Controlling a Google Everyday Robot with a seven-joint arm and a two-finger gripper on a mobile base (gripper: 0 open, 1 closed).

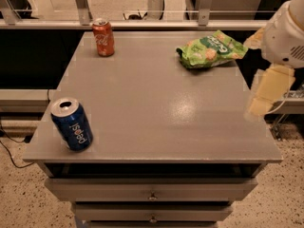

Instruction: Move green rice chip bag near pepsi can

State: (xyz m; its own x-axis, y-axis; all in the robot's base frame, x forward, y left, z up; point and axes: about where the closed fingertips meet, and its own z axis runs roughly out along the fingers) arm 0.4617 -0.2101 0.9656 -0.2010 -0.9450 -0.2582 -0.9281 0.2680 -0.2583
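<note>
The green rice chip bag (210,49) lies flat at the far right of the grey table top (156,103). The pepsi can (72,124), dark blue with a silver top, stands at the near left corner. My gripper (264,95) hangs at the table's right edge, below the white arm (286,30). It is to the right of the bag and nearer the front, apart from it, and holds nothing that I can see.
An orange-red soda can (103,37) stands at the far left corner. Drawers (152,191) sit under the table's front edge. A rail with metal posts (152,23) runs behind the table. A cable lies on the speckled floor (12,151) at left.
</note>
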